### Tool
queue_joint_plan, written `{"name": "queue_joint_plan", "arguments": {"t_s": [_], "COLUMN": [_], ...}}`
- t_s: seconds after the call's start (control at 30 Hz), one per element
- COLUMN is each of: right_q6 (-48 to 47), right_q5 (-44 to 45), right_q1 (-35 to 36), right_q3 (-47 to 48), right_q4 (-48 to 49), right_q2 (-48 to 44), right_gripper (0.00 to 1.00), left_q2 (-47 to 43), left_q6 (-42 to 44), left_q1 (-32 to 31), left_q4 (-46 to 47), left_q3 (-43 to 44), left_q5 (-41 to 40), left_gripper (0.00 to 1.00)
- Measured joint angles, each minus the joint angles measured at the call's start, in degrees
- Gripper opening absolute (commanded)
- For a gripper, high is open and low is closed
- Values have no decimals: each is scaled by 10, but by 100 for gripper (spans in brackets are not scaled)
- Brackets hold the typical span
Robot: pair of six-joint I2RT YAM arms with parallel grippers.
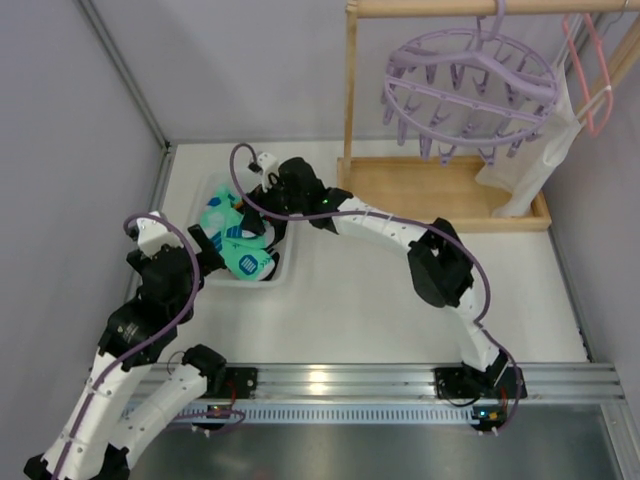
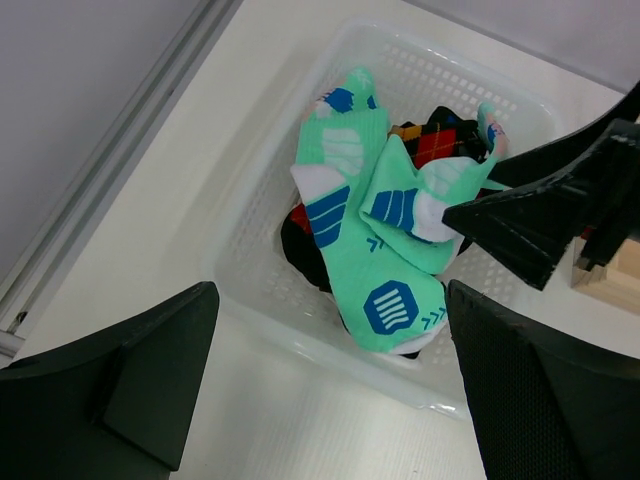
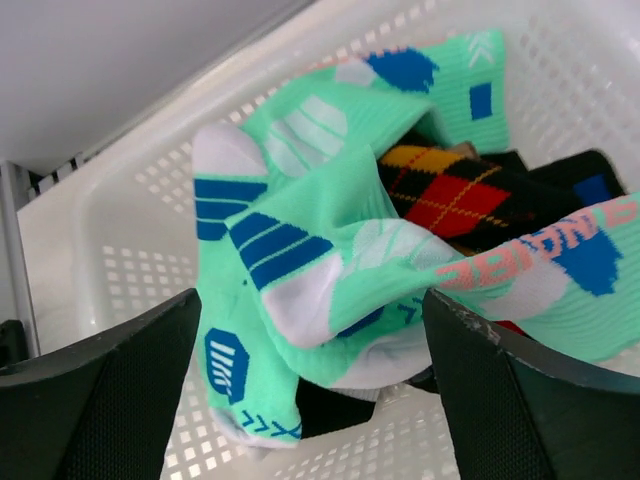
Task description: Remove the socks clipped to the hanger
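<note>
Two teal socks [image 1: 245, 258] with white and blue marks lie on top of a pile in a white mesh basket [image 1: 215, 185] at the left. They show in the left wrist view [image 2: 375, 270] and the right wrist view [image 3: 300, 240]. An orange-red-black argyle sock [image 3: 455, 195] and a black sock [image 2: 300, 250] lie under them. The lavender ring hanger [image 1: 470, 95] hangs at the back right, with no sock visible on its pegs. My right gripper [image 1: 258, 215] is open just above the pile [image 3: 312, 305]. My left gripper [image 1: 222, 256] is open and empty over the basket's near rim [image 2: 332, 300].
The wooden rack frame [image 1: 350, 90] with its base tray [image 1: 440, 190] stands at the back right. A pink wire hanger [image 1: 590, 70] and a white cloth [image 1: 540, 160] hang beside the ring hanger. A wall with a metal rail [image 1: 130, 90] runs along the left.
</note>
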Motion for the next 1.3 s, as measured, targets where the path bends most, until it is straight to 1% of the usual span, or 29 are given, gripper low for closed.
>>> {"name": "queue_joint_plan", "arguments": {"t_s": [0.07,0.17,0.23,0.3,0.37,0.5,0.57,0.7,0.83,0.97,1.13,1.3], "right_q6": [-6,-18,-26,-28,-26,-10,0,25,45,64,83,85], "right_q5": [4,26,39,59,87,214,281,430,539,604,642,658], "right_q1": [0,-1,-1,-2,-2,-2,-4,-5,-5,-5,-5,-5], "right_q3": [0,-11,-33,-77,-157,-369,-446,-552,-595,-605,-607,-607], "right_q4": [-6,-18,-23,-25,-17,-11,-19,-52,-117,-194,-284,-331], "right_q2": [-22,-60,-90,-131,-189,-369,-460,-641,-768,-850,-947,-1032], "right_gripper": [90,99,99,99,100,99,99,99,99,99,99,99], "left_q2": [5,17,22,26,34,73,92,114,117,107,59,24], "left_q6": [1,7,14,21,32,53,62,83,99,107,113,113], "left_q1": [9,41,67,87,100,103,103,131,190,204,204,200], "left_q4": [7,19,29,39,47,61,66,78,90,99,99,103], "left_q3": [0,-2,-5,-9,-14,-16,-16,-20,-30,-42,-55,-55], "left_q5": [5,26,50,77,107,176,206,278,334,348,346,339], "left_gripper": [98,98,98,98,98,98,98,98,98,98,98,98]}}
